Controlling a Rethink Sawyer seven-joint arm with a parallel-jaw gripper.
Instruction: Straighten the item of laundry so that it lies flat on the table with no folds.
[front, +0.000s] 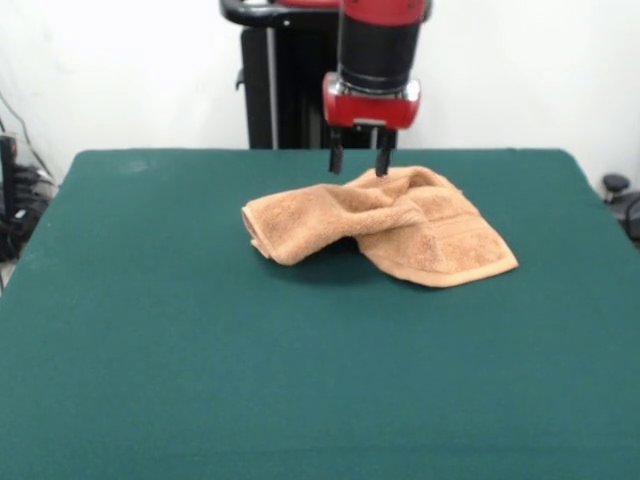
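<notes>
An orange-tan terry towel (385, 225), the item of laundry, lies crumpled and folded over itself on the dark green table (200, 350), a little right of centre toward the far side. One corner points out to the right front. A woven band shows near its right edge. My gripper (359, 160) hangs just behind and above the towel's far edge. Its two dark fingers (336, 157) are spread apart and hold nothing. The right fingertip hangs clear above the top of the cloth.
The table's far edge runs just behind the gripper. Cables and dark equipment (15, 200) sit off the table's left side, and a small black object (618, 190) sits off the right.
</notes>
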